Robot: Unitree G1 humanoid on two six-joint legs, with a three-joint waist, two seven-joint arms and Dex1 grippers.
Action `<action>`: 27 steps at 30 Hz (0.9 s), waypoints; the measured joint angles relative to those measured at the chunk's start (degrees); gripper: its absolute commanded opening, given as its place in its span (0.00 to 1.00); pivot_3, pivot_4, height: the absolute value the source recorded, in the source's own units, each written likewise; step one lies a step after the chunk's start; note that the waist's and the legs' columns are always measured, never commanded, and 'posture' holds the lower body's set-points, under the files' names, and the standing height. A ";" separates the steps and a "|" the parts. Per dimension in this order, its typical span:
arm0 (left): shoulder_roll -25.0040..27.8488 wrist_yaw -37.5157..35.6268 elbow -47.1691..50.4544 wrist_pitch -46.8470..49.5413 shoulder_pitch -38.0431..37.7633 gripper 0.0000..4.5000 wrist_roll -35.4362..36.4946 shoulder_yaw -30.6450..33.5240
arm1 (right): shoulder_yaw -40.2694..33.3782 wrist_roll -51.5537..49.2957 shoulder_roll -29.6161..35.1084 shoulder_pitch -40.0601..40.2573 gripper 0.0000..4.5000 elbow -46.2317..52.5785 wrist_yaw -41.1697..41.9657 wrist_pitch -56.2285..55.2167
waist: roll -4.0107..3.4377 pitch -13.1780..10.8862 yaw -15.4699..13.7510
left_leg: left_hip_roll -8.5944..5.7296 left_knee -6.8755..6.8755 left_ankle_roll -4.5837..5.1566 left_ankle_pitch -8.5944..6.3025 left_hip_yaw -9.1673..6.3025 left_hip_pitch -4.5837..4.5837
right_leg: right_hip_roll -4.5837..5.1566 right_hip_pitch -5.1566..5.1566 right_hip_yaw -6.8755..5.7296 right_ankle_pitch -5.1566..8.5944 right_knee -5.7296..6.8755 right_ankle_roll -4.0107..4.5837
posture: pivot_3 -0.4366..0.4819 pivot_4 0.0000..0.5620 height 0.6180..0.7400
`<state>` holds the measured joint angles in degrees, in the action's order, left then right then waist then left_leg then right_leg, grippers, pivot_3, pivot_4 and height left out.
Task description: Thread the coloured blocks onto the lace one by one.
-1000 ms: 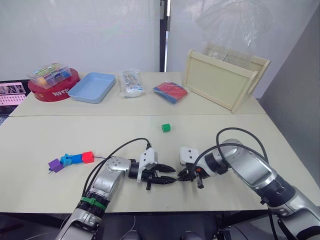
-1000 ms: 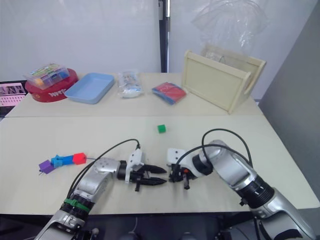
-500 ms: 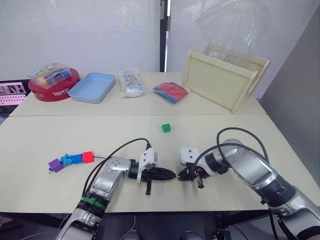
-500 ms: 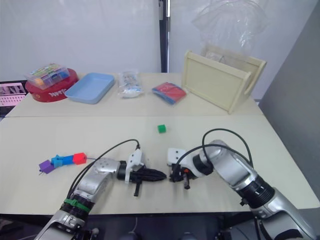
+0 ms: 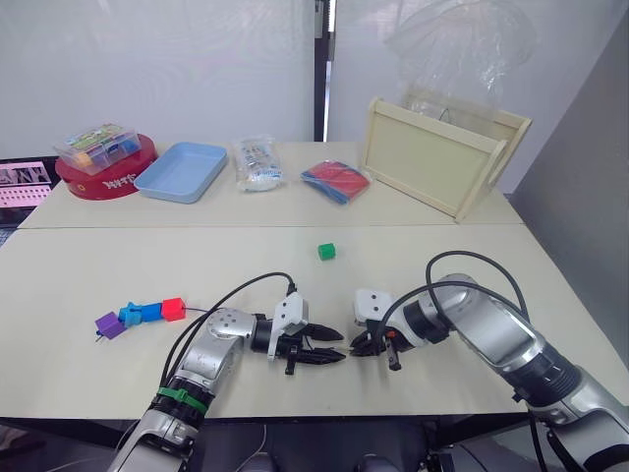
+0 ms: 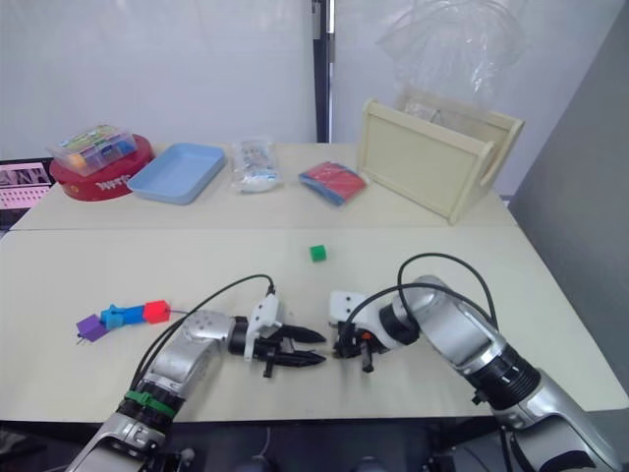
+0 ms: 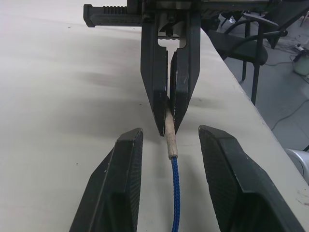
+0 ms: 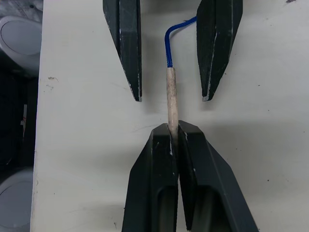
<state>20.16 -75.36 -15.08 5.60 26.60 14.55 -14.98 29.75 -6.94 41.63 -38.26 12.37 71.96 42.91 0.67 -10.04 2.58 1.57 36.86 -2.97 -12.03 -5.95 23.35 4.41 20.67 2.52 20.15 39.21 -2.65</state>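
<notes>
Right wrist view: the right pincer (image 8: 173,137) is clamped on the pale stiff tip of the lace (image 8: 171,94), which sticks out from its closed fingers into the gap between the spread fingers of the left pincer (image 7: 169,145). The blue string trails back from there. Both pincers meet low over the front of the counter (image 5: 88,265). The green block (image 5: 326,252) sits apart behind them; the purple, light blue, dark blue and red blocks (image 5: 139,316) lie in a row at the left.

lace (image 8: 167,44): dark blue, pale tan tip
loose block (image 5: 326,252): green
threaded blocks (image 5: 141,315): purple, light blue, blue, red
worktop (image 5: 118,265): cream
</notes>
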 measured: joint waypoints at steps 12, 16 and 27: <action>-0.51 0.55 -2.03 -2.10 0.45 0.01 -1.17 -0.17 | -0.01 0.06 0.05 -0.03 0.00 -0.02 -0.91 0.12 | 0.00 0.00 0.00 | 0.00 0.00 0.00 0.00 0.00 0.00 | 0.00 0.00 0.00 0.00 0.00 0.00 | 0.48 0.27 1.00; -0.70 0.60 -2.65 -3.05 0.46 0.00 -1.24 -0.21 | -0.11 -0.20 0.10 -0.03 0.22 0.32 -1.19 1.11 | 0.00 0.00 -0.02 | 0.00 0.00 0.00 0.00 0.00 0.00 | 0.00 0.00 0.00 0.00 0.00 0.00 | 0.48 0.27 1.00; -0.80 1.71 -3.39 -4.35 0.52 0.00 -1.24 0.08 | -15.72 -10.43 3.74 6.94 0.99 7.35 -3.10 6.48 | 0.01 0.00 -0.33 | -0.01 0.00 0.01 0.00 0.00 0.00 | 0.01 -0.08 -0.01 0.00 -0.06 0.00 | 0.48 0.27 1.00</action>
<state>19.36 -73.65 -18.47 1.25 27.12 13.31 -14.90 14.04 -17.37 45.37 -31.32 19.71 68.86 49.39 0.68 -10.04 2.25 1.56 36.85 -2.96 -12.04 -5.95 23.35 4.42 20.59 2.51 20.15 39.16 -2.65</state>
